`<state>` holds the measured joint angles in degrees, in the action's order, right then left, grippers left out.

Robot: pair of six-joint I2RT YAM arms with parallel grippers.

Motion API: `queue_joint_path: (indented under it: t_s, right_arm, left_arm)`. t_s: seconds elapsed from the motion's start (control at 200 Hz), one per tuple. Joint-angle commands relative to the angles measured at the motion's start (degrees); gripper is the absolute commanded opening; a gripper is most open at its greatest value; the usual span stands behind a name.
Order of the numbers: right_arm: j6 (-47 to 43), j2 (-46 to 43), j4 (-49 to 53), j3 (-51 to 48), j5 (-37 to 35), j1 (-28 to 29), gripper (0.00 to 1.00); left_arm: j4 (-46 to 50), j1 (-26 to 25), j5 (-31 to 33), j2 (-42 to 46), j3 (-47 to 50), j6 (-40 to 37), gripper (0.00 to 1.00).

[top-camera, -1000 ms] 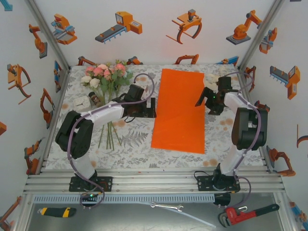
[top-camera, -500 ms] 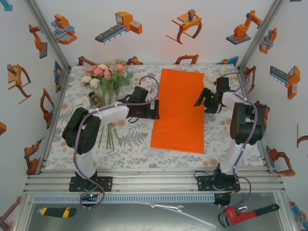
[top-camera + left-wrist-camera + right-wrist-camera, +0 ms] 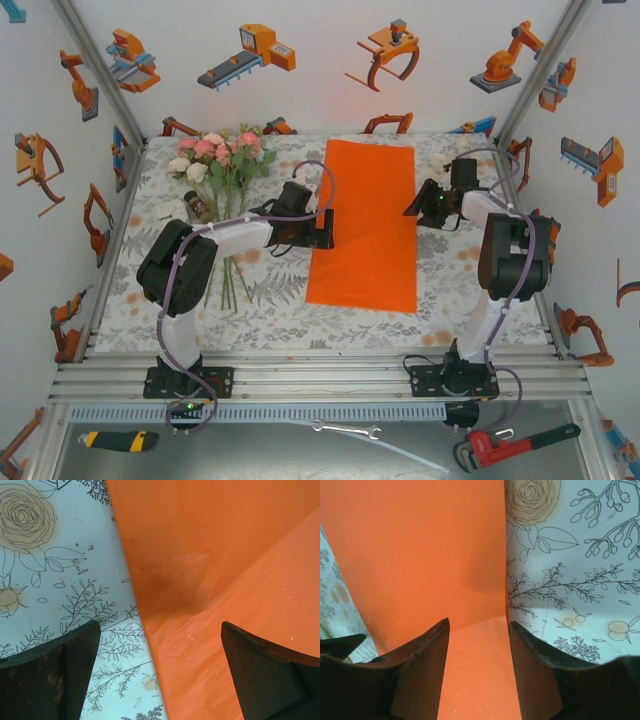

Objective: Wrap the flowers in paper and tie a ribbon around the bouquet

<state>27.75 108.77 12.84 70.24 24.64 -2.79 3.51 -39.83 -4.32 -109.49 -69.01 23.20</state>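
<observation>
- Right end effector (image 3: 478, 626): its two dark fingers stand partly apart, astride the right edge of the paper (image 3: 420, 545). A lip of the orange sheet rises into the gap, and nothing looks pinched yet
- Left end effector (image 3: 160, 640): its fingers are spread wide, one over the printed cloth and one over the sheet. They straddle the paper's left edge, which bulges up in a soft crease between them
- The paper lies along the middle of the desk (image 3: 270, 290), its long sides running away from the arms, with one end effector at each long edge
- The flowers (image 3: 218, 152) lie at the far left, heads away from the arms and stems trailing under the left arm, apart from the paper
- Judgement: the step in hand seems to be taking hold of the sheet by both edges. It goes well if one finger of each pair slips under the raised lip before closing, both pinch close to the edge, and the arms move together so the thin sheet neither tears nor crumples
</observation>
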Motion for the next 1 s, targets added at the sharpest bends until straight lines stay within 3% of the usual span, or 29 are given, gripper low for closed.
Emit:
queue_joint_path:
  t_s: [0.0, 0.215, 0.621, 0.991]
  right_arm:
    - [0.98, -1.10, -1.68, -0.85, 2.27, -0.37, 0.45]
    - [2.20, -1.81, -4.66, -2.44, 6.20, -0.24, 0.39]
    - [8.43, -1.27, -16.99, -8.87, 14.11, -0.38, 0.38]
    - [11.72, -2.95, -24.05, -13.10, 16.40, -0.46, 0.40]
  left_arm:
    - [0.45, -0.27, -0.31, -1.75, -0.50, -0.79, 1.00]
    - [0.15, -0.32, 0.11, -2.57, -0.34, -0.97, 1.00]
    - [-2.38, -0.33, -1.83, -3.85, 0.19, -0.67, 1.00]
    - [-2.78, -0.31, -2.10, -3.80, 0.11, -0.44, 1.00]
